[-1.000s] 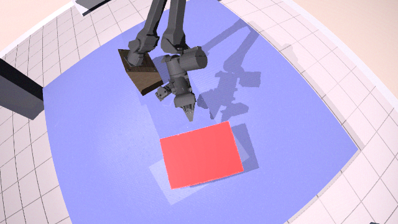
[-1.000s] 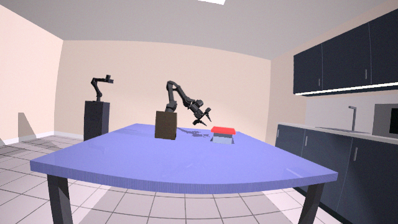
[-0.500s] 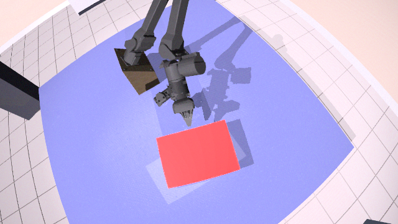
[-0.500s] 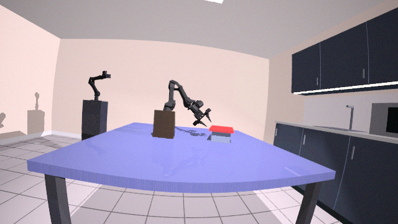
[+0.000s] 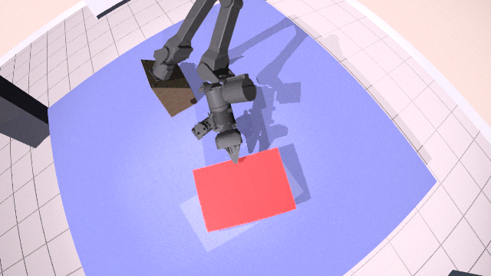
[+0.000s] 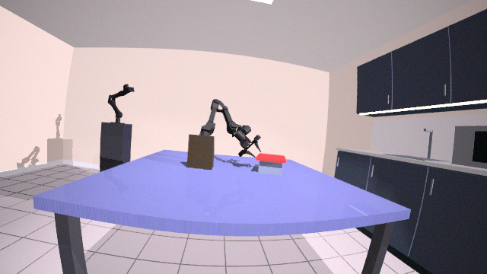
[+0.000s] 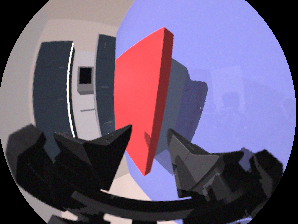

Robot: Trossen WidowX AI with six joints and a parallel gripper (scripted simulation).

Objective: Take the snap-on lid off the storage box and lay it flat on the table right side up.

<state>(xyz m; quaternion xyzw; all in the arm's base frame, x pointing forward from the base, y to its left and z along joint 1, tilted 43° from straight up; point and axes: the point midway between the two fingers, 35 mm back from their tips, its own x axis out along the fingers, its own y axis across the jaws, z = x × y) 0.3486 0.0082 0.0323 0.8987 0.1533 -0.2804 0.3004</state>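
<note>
The red lid sits on the pale storage box on the blue table. My gripper is open and points forward and somewhat down at the lid's edge nearest the arm's base, with one finger above the lid and one below it. In the wrist view the lid's near edge stands between the two dark fingers, with a gap on each side. Most of the box is hidden under the lid.
The arm is mounted on a brown block toward the back of the table. Off the table, a second arm stands on a dark pedestal, and kitchen cabinets line the right wall.
</note>
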